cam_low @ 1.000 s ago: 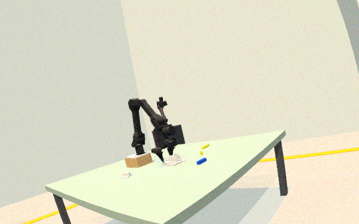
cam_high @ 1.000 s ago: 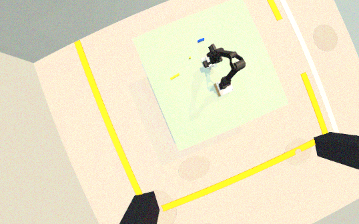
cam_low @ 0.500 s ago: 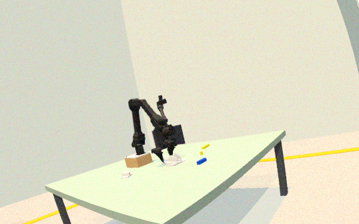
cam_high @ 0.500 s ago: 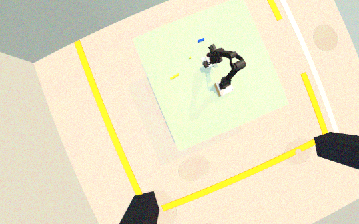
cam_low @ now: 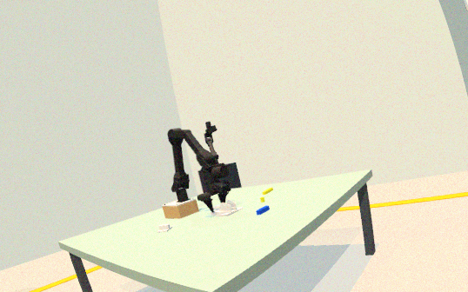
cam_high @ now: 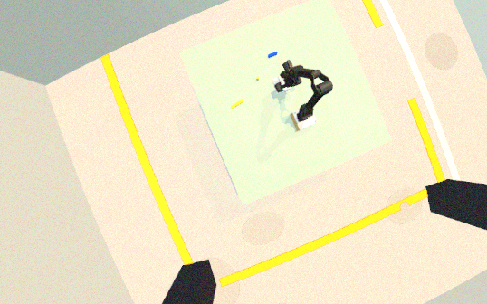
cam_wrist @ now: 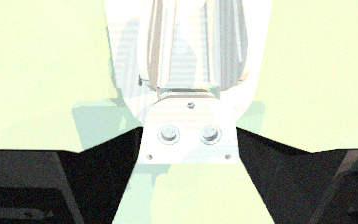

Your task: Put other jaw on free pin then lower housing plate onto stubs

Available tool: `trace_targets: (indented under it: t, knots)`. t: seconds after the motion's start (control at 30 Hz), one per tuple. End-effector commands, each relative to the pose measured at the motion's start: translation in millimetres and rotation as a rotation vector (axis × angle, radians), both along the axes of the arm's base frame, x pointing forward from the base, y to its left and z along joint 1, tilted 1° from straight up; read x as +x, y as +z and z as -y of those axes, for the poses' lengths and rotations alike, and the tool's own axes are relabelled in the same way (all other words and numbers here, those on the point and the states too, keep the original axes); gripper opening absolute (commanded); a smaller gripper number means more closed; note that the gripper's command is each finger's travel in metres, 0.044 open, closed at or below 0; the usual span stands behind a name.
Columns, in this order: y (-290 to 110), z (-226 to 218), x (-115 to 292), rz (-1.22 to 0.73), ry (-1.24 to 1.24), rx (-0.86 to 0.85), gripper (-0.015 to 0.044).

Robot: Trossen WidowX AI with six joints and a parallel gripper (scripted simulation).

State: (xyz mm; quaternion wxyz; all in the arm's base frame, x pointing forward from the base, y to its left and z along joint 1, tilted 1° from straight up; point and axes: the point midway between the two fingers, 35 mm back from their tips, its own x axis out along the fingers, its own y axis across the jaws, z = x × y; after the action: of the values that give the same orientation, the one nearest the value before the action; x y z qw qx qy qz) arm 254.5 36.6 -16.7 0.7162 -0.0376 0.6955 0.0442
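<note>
Pale walls and a peach-coloured floor with yellow stripes surround your light green table (cam_high: 263,176) (cam_low: 149,252). You have the black arm (cam_high: 323,86) (cam_low: 178,161) standing on a wood-sided block (cam_high: 295,122) (cam_low: 179,212), bent over so that its gripper (cam_high: 284,84) (cam_low: 218,207) (cam_wrist: 187,131) points down at the white assembly. Your pincer is clamped on the housing plate (cam_wrist: 190,150), one black finger against each of its side edges. In the wrist view you can see the plate's two large round holes, with a stub (cam_wrist: 168,132) showing in the left-hand one and another stub (cam_wrist: 210,132) in the right-hand one; you cannot tell whether the plate is fully seated. Beyond its rounded edge, you see the two long white jaws running side by side over the broad white base (cam_wrist: 260,45), their gear teeth hidden from you. Away from the assembly, your table also carries a blue piece (cam_high: 272,54) (cam_low: 263,210), a long yellow piece (cam_high: 237,104) (cam_low: 268,190), a tiny yellow piece (cam_high: 257,79) (cam_low: 262,200) and a small white piece (cam_low: 164,228)
</note>
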Motion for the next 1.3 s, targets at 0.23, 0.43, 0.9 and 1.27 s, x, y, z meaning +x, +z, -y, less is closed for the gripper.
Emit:
trace_targets:
  t: [0.23, 0.43, 0.9, 1.27]
  knots:
    - [-2.0, 0.4, 0.0, 0.001, 0.005, -0.003, 0.0351]
    - [-3.2, 0.4, 0.0, 0.001, 0.006, -0.003, 0.0351]
    - [-5.7, 0.4, 0.1, 0.001, 0.006, -0.003, 0.0351]
    - [-8.1, 0.4, 0.1, 0.001, 0.006, -0.003, 0.0351]
